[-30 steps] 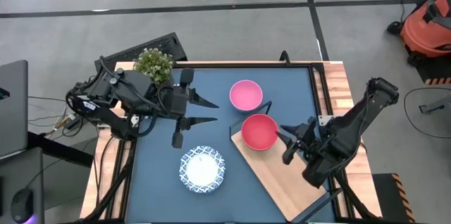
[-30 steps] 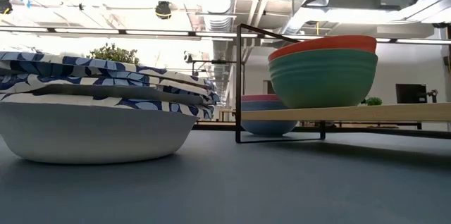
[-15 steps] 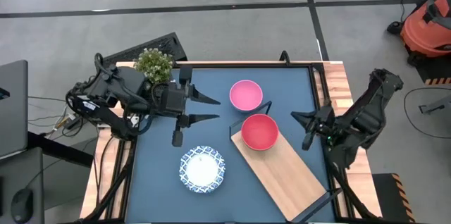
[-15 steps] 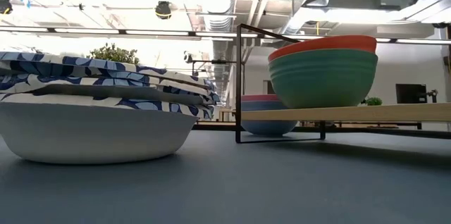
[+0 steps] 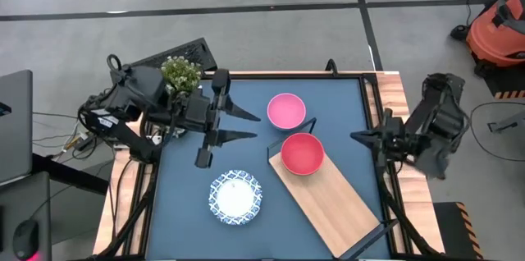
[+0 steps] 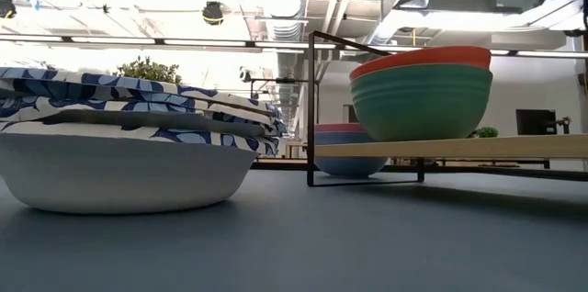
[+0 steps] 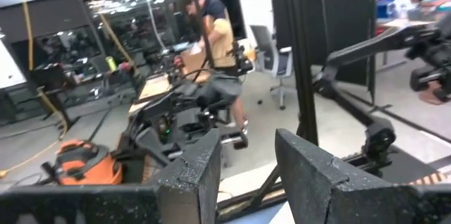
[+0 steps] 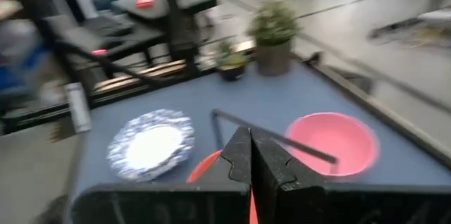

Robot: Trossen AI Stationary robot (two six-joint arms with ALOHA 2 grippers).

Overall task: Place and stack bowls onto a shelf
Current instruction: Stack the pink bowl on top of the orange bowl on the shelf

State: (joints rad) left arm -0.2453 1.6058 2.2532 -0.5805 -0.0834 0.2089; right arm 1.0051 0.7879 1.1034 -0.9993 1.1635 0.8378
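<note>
A red bowl sits inside a green bowl on the far end of the light-wood shelf, beside its black wire frame. A pink bowl stands on the table just beyond, stacked on a pale blue one. Blue-and-white patterned bowls are stacked at the table's near middle. My left gripper is open and empty, left of the pink and red bowls. My right gripper is shut and empty near the table's right edge; its wrist view shows the fingers together.
A potted green plant stands at the table's far left corner behind my left arm. The shelf lies slantwise across the table's near right. Bare blue tabletop lies between the bowls and my right gripper. A person is in the room beyond.
My right gripper has drawn back from beside the red bowl's rim toward the table's right edge and a little toward the far edge. The red bowl has stayed in place on the shelf. My left arm has shifted slightly toward the far edge.
</note>
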